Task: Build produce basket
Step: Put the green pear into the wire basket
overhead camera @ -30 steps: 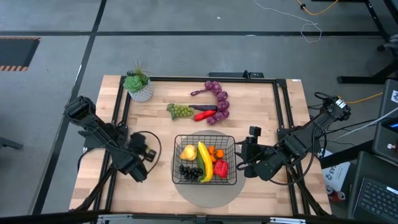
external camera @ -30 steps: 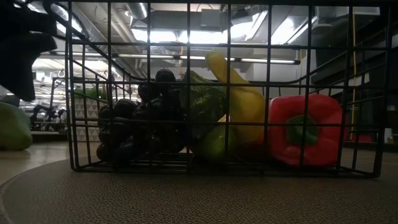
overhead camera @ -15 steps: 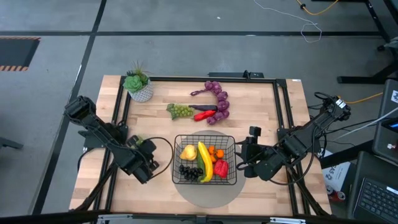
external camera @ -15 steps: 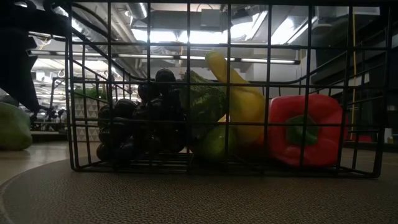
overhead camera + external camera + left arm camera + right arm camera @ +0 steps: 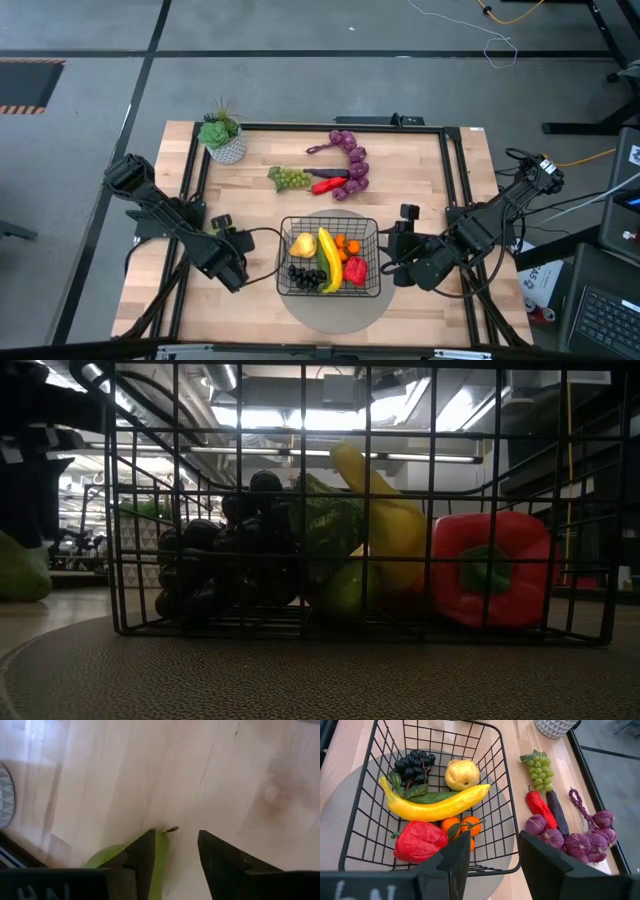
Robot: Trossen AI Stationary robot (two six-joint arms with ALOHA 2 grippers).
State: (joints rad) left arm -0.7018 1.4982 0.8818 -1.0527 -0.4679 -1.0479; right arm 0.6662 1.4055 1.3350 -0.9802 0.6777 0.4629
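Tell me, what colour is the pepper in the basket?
Red pepper, clearest in the right wrist view.

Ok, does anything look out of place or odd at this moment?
One thing: a green pear lies on the bare table left of the basket, beside the open left gripper and not between its jaws. It looks missed or dropped, though I cannot tell which. Nothing looks spilled or damaged.

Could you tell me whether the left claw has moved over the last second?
Yes. The left claw has moved toward the basket, judged against the fixed table frame.
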